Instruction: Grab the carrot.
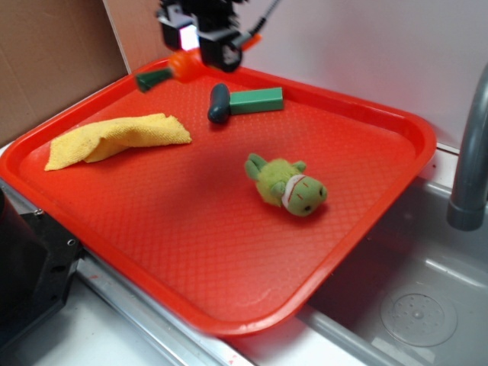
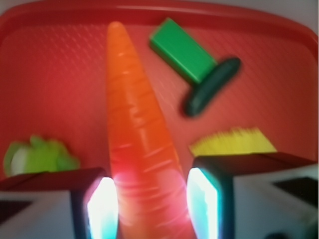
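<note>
The carrot (image 1: 181, 65) is glossy orange with a dark green stem pointing left. It hangs just above the far left part of the red tray (image 1: 229, 252). My gripper (image 1: 212, 47) is shut on it near its thick end. In the wrist view the carrot (image 2: 134, 114) runs up the middle and tapers to a point far from me. It fills the gap between the two lit pads (image 2: 102, 206) of my gripper (image 2: 152, 204). The stem is hidden in the wrist view.
A green block with a dark rounded end (image 1: 255, 100) lies on the tray just right of the gripper. A yellow cloth (image 1: 114, 137) lies at the left and a green plush animal (image 1: 286, 187) near the middle. A sink (image 1: 412, 305) and grey faucet (image 1: 469, 152) are at the right.
</note>
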`<state>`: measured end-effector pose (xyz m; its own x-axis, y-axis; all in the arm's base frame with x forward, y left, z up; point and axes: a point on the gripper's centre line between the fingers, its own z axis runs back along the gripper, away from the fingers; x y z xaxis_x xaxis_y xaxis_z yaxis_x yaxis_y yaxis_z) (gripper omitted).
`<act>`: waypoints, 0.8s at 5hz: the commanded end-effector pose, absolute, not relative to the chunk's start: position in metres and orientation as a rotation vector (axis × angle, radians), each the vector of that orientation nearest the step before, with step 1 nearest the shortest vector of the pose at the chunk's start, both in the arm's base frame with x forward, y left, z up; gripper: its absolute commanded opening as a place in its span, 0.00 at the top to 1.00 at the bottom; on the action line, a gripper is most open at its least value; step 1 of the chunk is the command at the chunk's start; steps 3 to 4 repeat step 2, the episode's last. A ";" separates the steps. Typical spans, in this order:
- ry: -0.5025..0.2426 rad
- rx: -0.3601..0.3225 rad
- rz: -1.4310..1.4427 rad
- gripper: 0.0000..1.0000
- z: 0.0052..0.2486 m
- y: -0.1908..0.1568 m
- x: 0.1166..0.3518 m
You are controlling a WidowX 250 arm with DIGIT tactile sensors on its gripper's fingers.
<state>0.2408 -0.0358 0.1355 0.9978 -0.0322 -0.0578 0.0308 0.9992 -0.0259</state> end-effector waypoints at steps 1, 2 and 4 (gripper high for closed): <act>-0.009 0.001 0.050 1.00 0.175 -0.035 0.178; -0.026 -0.014 0.030 1.00 0.173 -0.039 0.166; -0.026 -0.014 0.030 1.00 0.173 -0.039 0.166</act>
